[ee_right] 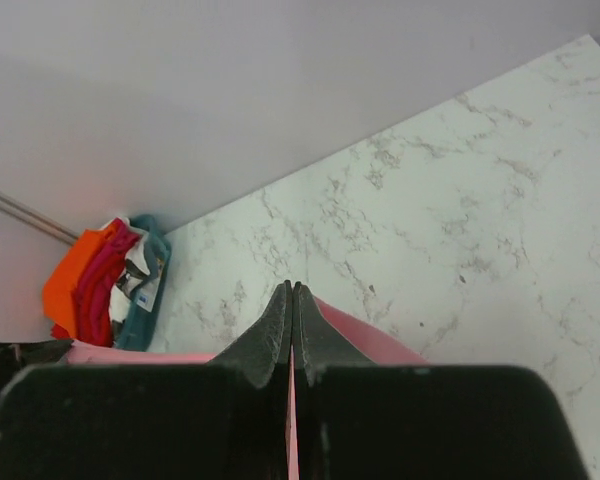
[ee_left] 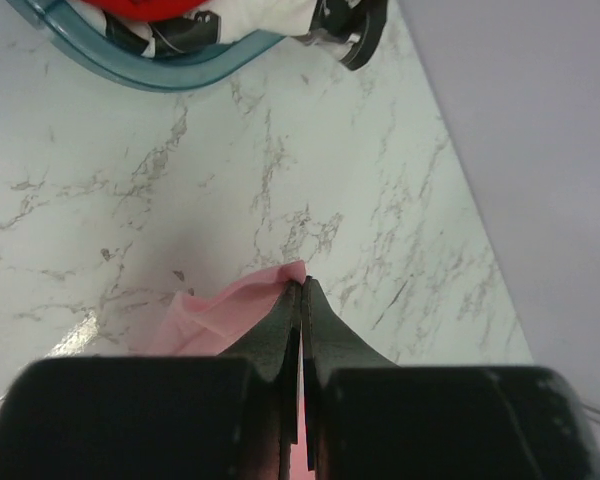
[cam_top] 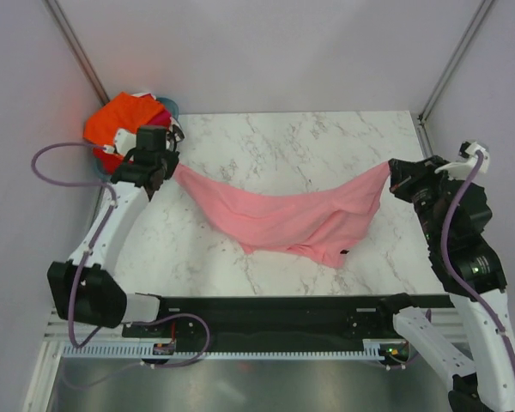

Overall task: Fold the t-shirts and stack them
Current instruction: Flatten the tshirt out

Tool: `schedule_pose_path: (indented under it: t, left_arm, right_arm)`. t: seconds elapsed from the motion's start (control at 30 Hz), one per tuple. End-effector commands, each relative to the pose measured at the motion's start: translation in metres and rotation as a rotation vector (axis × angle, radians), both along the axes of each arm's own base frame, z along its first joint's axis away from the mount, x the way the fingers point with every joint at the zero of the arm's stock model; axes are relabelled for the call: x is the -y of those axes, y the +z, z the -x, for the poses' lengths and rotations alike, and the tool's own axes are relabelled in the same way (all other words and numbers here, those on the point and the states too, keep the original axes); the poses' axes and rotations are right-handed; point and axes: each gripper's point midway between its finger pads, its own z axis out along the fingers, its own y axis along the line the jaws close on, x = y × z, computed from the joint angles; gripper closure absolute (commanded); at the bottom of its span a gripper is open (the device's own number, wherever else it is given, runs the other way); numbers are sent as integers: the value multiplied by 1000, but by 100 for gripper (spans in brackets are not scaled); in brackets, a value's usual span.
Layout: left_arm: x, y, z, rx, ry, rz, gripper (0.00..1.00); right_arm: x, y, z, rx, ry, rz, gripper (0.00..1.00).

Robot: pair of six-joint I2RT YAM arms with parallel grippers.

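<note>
A soft light pink cloth t-shirt [cam_top: 292, 215] sags low over the white marble table [cam_top: 309, 142], strung between both arms. The left gripper [cam_top: 172, 166] and the right gripper [cam_top: 391, 169] each pinch one end of it, jaws fully closed on the cloth. Beyond, at the far left corner, a bright orange t-shirt [cam_top: 120, 118] tops the round teal basket [cam_top: 171, 106].

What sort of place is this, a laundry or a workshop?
Most likely a robot test booth, not a laundry: bare white walls on a metal frame enclose one marble-patterned table, and the left pincer and right pincer stretch a pink t-shirt across it, with a basket of shirts in the corner.
</note>
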Motion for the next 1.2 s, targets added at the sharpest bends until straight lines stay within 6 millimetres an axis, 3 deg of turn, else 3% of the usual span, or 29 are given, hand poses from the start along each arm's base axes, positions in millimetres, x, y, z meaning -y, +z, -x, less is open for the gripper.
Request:
schedule_pose_path:
  t: [0.0,0.07,0.1,0.13,0.17,0.2,0.23,0.27,0.33,0.37,0.4,0.43,0.47,0.5,0.67,0.7,0.73,0.77,0.83,0.93,0.97,1.07,1.17]
  left_arm:
    - [10,17,-45,120,6,68,98]
    - [18,-1,-65,77,-30,59,93]
    - [22,11,-75,98,-49,59,86]
    - [25,10,-80,90,-68,54,70]
    - [29,-3,-84,43,-98,47,26]
    - [30,3,-86,44,-104,44,12]
    - [30,1,-83,29,-107,40,8]
    - [31,4,-78,27,-118,35,8]
    - [31,-11,-61,-11,-134,36,11]
    - [35,-4,-48,4,-157,53,14]
    - [37,-28,-31,-50,-172,57,15]
    - [40,-34,-21,-62,-187,64,16]
    - [47,-57,-1,-112,-215,74,21]
    - [51,-52,13,-92,-231,82,25]
    - [69,-76,70,-112,-320,44,28]
    - [77,-92,87,-139,-352,44,28]
    - [80,-89,96,-116,-358,64,30]
    - [88,-102,111,-140,-394,66,32]
    - [97,-107,125,-136,-427,80,36]
    - [112,-132,145,-196,-454,107,48]
    - [118,-140,150,-217,-474,98,57]
    - [128,-160,155,-290,-491,55,66]
    - [142,-172,155,-346,-521,14,63]
  right_arm:
    - [-2,3,-17,26,-20,-38,100]
    - [-4,-2,-23,18,-22,-42,100]
    - [-4,-8,-26,6,-27,-37,100]
    - [-2,-11,-27,2,-37,-39,100]
    - [-1,-11,-27,7,-42,-38,100]
    - [-1,-17,-28,-3,-45,-33,100]
    - [1,-19,-28,-8,-56,-29,100]
    - [2,-20,-28,-9,-60,-24,100]
    - [4,-24,-28,-13,-69,-17,100]
    - [5,-26,-28,-14,-74,-15,100]
    - [6,-30,-29,-22,-80,-12,100]
    - [6,-33,-30,-26,-82,-11,100]
    - [5,-36,-32,-32,-80,-8,100]
    - [4,-38,-32,-36,-77,-8,100]
    - [0,-48,-38,-56,-64,-9,100]
    - [-1,-53,-39,-64,-61,-5,100]
    - [-1,-55,-40,-67,-62,-4,100]
    - [-1,-59,-39,-72,-61,-4,100]
    - [0,-64,-40,-79,-66,-1,100]
    - [0,-70,-39,-86,-69,-2,100]
    - [0,-72,-39,-88,-70,-6,100]
    - [0,-75,-38,-91,-67,-11,100]
    - [-1,-77,-38,-94,-66,-14,100]
